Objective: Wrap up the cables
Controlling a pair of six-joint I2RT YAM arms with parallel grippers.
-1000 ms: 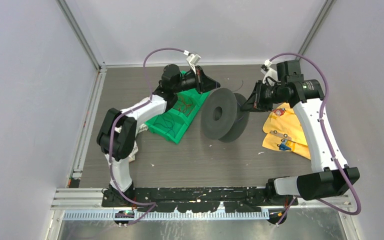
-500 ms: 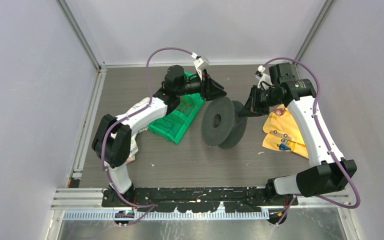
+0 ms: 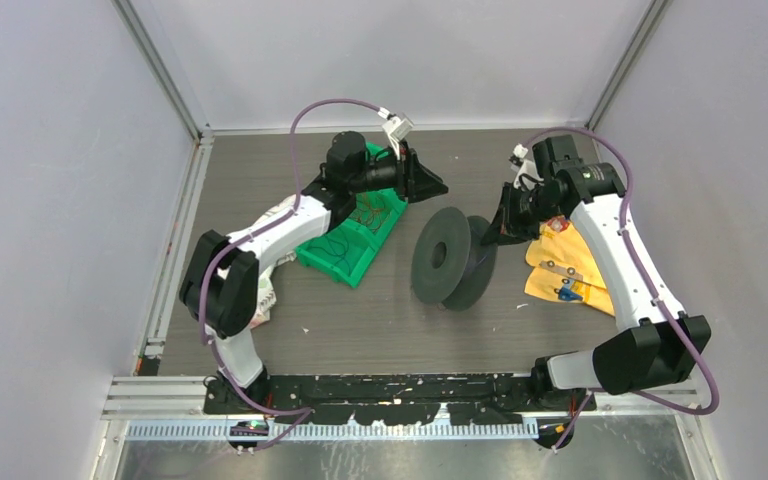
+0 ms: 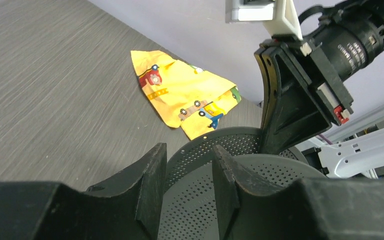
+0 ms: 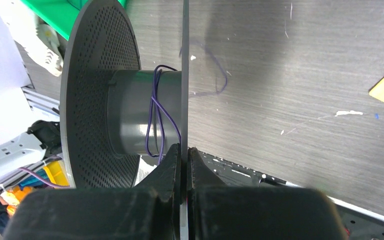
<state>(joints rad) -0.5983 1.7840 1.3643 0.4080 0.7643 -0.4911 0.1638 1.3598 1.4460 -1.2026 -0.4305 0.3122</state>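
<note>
top external, green bin (image 3: 344, 274) holding thin cables (image 3: 336, 244), spool (image 3: 444, 258) nearby

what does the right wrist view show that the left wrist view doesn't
Only right wrist: the cable wound loosely on the hub of the spool, and a corner of the green bin. Only left wrist: the left fingers, apart and gripping nothing. Both: the perforated spool, the right fingers pinched on its flange, the table, and the yellow cloth (just a corner in the right wrist view).
</note>
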